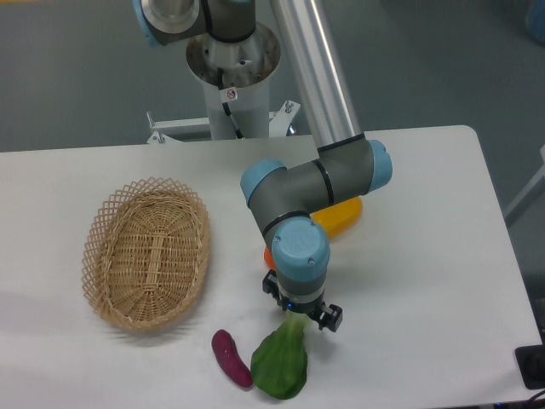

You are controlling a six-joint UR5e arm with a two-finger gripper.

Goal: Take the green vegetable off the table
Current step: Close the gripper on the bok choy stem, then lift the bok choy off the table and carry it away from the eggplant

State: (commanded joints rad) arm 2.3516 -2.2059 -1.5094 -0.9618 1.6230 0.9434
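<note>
Camera view: gripper [297, 319] over the green vegetable [280, 365].
Jaws were open; purple eggplant [231, 359] lay beside the vegetable.

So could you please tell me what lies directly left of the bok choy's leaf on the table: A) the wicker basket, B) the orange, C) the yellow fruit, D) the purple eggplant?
D: the purple eggplant lies just left of the bok choy leaf.
</note>
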